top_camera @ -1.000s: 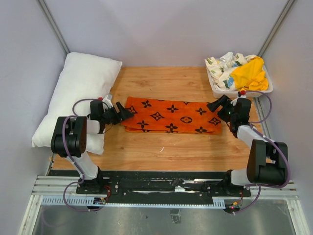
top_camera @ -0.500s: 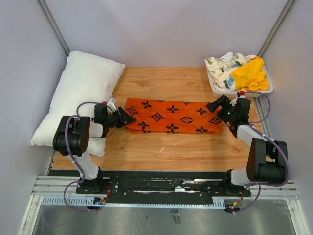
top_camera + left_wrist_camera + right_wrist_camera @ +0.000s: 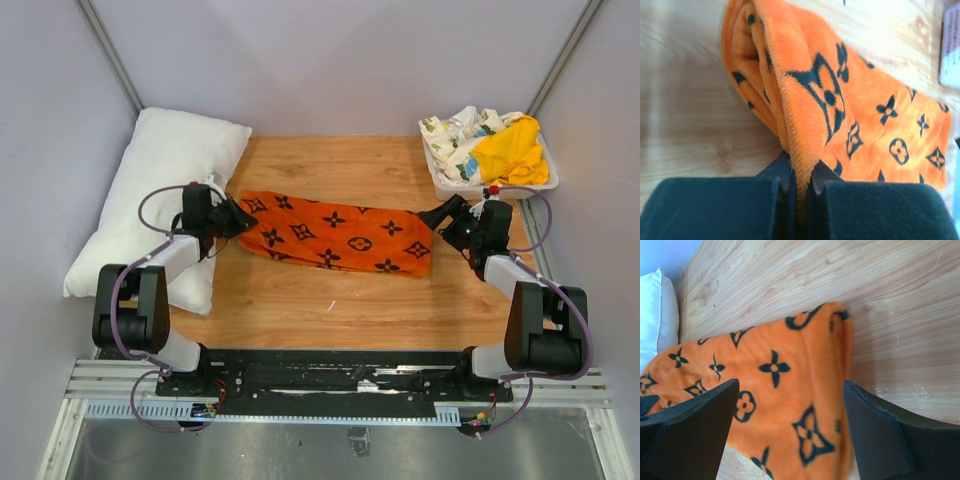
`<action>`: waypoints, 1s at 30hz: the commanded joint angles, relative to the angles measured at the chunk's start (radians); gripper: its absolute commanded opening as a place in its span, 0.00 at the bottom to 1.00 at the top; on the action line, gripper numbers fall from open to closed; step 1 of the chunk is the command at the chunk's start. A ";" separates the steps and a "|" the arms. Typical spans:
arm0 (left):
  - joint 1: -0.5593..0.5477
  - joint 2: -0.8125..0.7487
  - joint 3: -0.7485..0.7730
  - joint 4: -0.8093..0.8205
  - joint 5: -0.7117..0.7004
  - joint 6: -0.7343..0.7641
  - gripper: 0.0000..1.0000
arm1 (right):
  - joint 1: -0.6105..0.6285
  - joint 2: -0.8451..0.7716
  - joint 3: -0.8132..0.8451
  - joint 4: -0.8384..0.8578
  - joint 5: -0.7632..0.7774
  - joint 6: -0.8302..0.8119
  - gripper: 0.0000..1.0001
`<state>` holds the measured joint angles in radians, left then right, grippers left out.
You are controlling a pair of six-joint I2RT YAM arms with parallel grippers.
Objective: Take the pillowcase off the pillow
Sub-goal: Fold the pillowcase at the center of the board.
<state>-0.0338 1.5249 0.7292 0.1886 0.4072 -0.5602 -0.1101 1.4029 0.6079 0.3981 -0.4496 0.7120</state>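
Pillowcase (image 3: 335, 233) lies on the table (image 3: 340, 165) beside the pillow (image 3: 165, 190); left gripper (image 3: 800, 176) pinches one end, right gripper (image 3: 790, 387) gapes wide over the other.

- The left arm (image 3: 150, 275) has white shells along its links and bulky, rounded black housings at the joints.
- The right arm (image 3: 520, 280) is built the same way, white links between black joints.
- A thin mauve cable (image 3: 150, 200) arcs in loose loops beside the left arm, and another (image 3: 548, 215) beside the right.
- A small red cap (image 3: 493, 189) sits on top of the right wrist.
- The left hand (image 3: 238, 217) is all black. Its fingers (image 3: 715, 207) are matt, felt-like blocks with wedge tips.
- The right hand (image 3: 440, 225) is also black, with fingers (image 3: 685, 435) that are flat slabs with rough, fuzzy edges.
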 commanded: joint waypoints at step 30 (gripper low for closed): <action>-0.887 0.420 0.913 -0.610 -1.145 0.727 0.00 | 0.059 0.010 0.053 -0.108 -0.061 -0.027 0.88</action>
<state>-0.8501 1.8942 1.5360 -0.4095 -0.6697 0.0444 -0.0612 1.4132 0.6315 0.3126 -0.4896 0.7086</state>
